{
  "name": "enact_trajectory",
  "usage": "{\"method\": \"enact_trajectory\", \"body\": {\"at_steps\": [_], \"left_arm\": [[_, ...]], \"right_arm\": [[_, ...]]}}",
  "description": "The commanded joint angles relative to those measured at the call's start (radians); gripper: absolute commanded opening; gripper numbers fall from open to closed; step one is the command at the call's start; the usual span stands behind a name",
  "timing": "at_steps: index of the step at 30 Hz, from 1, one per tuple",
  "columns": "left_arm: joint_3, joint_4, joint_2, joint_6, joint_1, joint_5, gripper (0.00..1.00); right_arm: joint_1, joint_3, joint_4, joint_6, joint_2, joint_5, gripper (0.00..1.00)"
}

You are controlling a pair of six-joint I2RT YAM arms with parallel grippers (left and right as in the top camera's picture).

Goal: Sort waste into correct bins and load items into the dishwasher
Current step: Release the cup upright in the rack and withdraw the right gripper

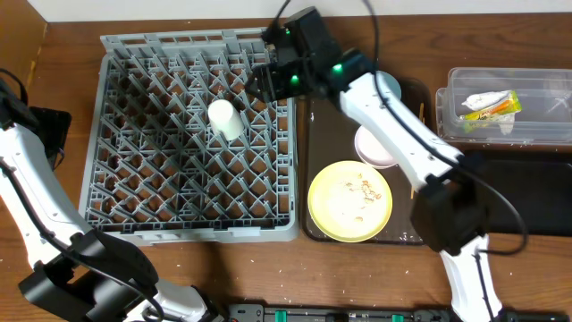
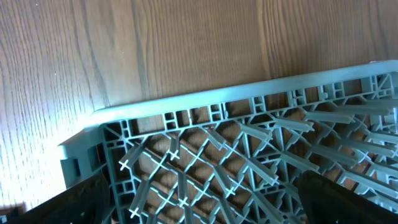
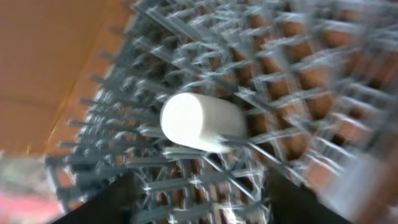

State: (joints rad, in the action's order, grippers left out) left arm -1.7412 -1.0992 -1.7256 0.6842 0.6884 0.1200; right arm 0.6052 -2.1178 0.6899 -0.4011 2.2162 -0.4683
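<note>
Clearly, the small cream cup (image 1: 225,119) lies on its side among the pegs of the grey dish rack (image 1: 116,206), in the upper middle part, and no arm touches it. The right arm's jaws hover just beside it, toward the rack's far right corner. They are spread apart with nothing between them, and the right wrist view shows the cup free beyond the two dark fingers (image 3: 112,199). The left arm's jaws stand wide open and empty over a corner of the rack, next to bare wooden surface (image 2: 155,43). On the dark brown tray (image 1: 307,134) sit the pale yellow plate (image 1: 335,210), which carries crumbs (image 1: 365,190), and the pinkish-white bowl (image 1: 371,152). The clear tub (image 1: 447,125) holds the wrapper (image 1: 493,107). The black tray (image 1: 536,192) lies just in front of the tub.
</note>
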Motion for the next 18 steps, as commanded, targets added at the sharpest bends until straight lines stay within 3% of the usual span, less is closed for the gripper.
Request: {"method": "enact_trajectory", "body": {"at_steps": [1, 9, 18], "left_arm": [[0.003, -0.004, 0.020, 0.009, 0.003, 0.020, 0.98], [0.003, -0.004, 0.020, 0.009, 0.003, 0.020, 0.98], [0.003, -0.004, 0.020, 0.009, 0.003, 0.020, 0.98]], "right_arm": [[-0.055, -0.009, 0.071, 0.043, -0.124, 0.166, 0.99], [-0.081, -0.008, 0.273, 0.043, -0.116, 0.359, 0.99], [-0.088, -0.008, 0.238, 0.043, -0.110, 0.205, 0.99]]}}
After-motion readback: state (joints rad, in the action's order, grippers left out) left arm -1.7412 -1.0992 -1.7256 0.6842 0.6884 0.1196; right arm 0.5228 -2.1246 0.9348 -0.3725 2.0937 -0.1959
